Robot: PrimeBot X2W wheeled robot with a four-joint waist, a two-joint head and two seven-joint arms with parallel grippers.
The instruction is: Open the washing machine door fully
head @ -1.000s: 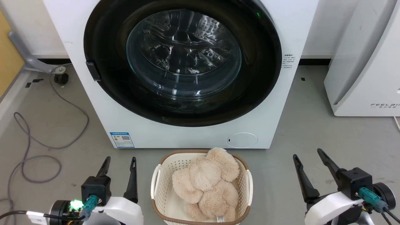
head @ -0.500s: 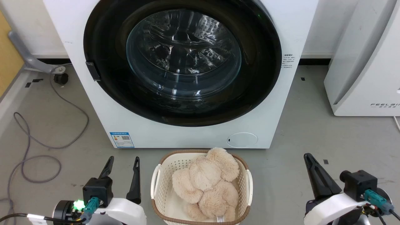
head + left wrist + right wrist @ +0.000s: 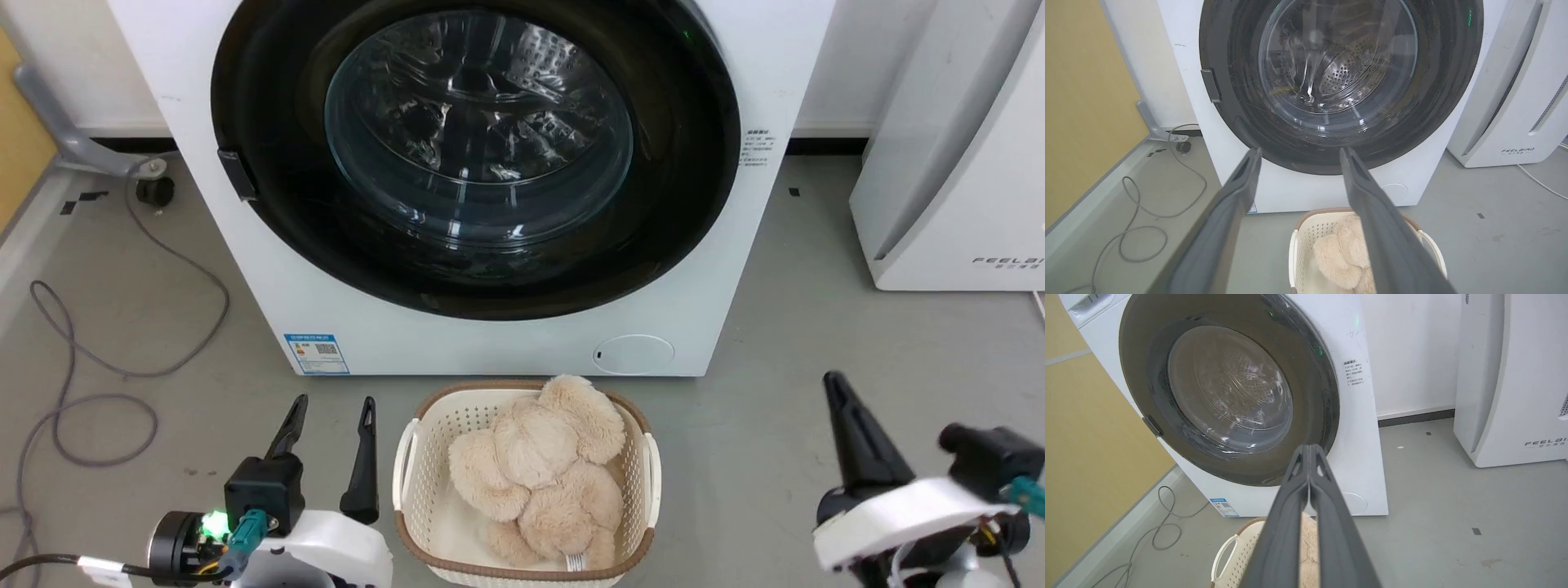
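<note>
The white washing machine (image 3: pixel 490 343) stands straight ahead. Its round glossy black door (image 3: pixel 678 204) with the clear glass bowl lies flat against the front, closed; the door (image 3: pixel 1237 106) and the door (image 3: pixel 1314 384) look the same from both wrists. A small dark latch tab (image 3: pixel 235 174) sits at the door's left edge. My left gripper (image 3: pixel 333 400) is low at the left, open, fingers (image 3: pixel 1241 179) apart and empty. My right gripper (image 3: pixel 834 380) is low at the right, shut with nothing held, its fingertips (image 3: pixel 1309 448) pressed together. Both are well short of the door.
A white basket (image 3: pixel 406 474) holding a beige plush toy (image 3: pixel 539 465) sits on the floor between my arms, just before the machine. A white appliance lettered FEELBIRD (image 3: pixel 963 163) stands at the right. Grey cable (image 3: pixel 98 392) loops on the floor at the left, beside a yellow wall (image 3: pixel 1081 102).
My right gripper has gone from open to shut and its wrist has turned. The left gripper edged slightly right. The head camera has shifted a little, so the whole scene sits higher.
</note>
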